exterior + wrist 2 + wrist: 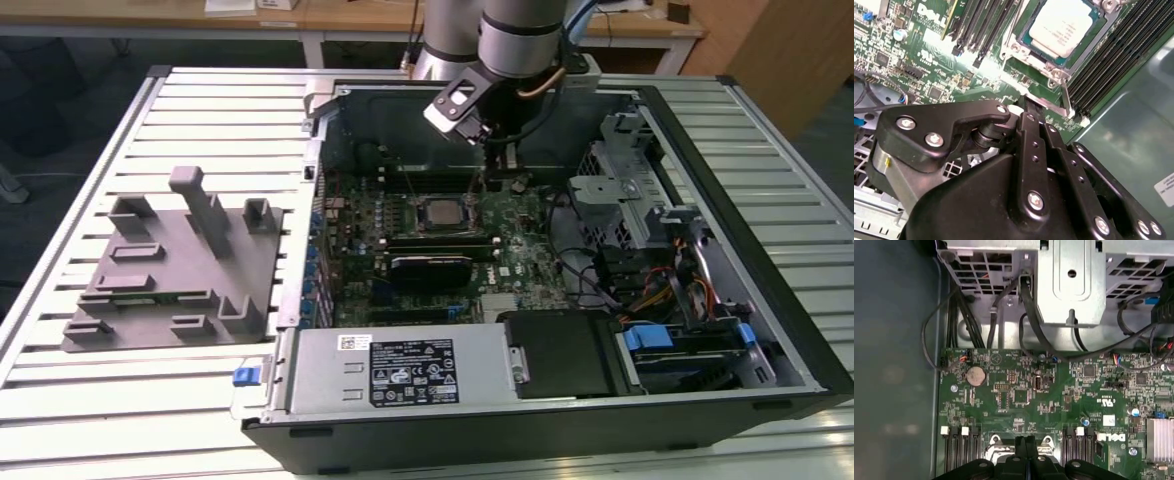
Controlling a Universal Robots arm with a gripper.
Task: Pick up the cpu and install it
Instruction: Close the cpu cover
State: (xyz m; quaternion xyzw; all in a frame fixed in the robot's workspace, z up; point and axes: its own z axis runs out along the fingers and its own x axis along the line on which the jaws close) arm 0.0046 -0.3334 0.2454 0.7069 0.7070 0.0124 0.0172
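Cpu (1064, 27), small flat square chip with silvery-white metal top and thin darker rim. Lies flat and square inside the bright metal socket frame (1040, 84) on the green motherboard (1019, 390), gripped by nothing. Shows in the exterior view near the board's middle, inside the open black computer case (534, 440). Cannot tell the frame's state, latched or loose.

Black two-fingered gripper (1026, 106). Hangs just beside the socket's edge, fingers pressed together with only a thin seam between in the first wrist view, pinching nothing visible. Looks like the seating or securing stage of the install, not the pickup.

For doing this stage well, probably:

- Keep the fingers closed, for use as one narrow, stiff probe.
- Work only on the metal frame, never on the chip's top face at an angle.
- Avoid any sideways drag, for fear of shifting the cpu in its seat.
- Move straight and slowly, with light force, easing off at the first sign of resistance.
- Mind the long black memory slots (1114, 55) just beside the socket on both sides, leaving room enough to keep the gripper's broad black linkage from scraping them.
- Stay well apart from the black cables (1029, 305) and the grey perforated metal drive cage (1071, 280) at the board's edge.
- Check the chip's edges for running parallel with the frame all round before trusting the seat.
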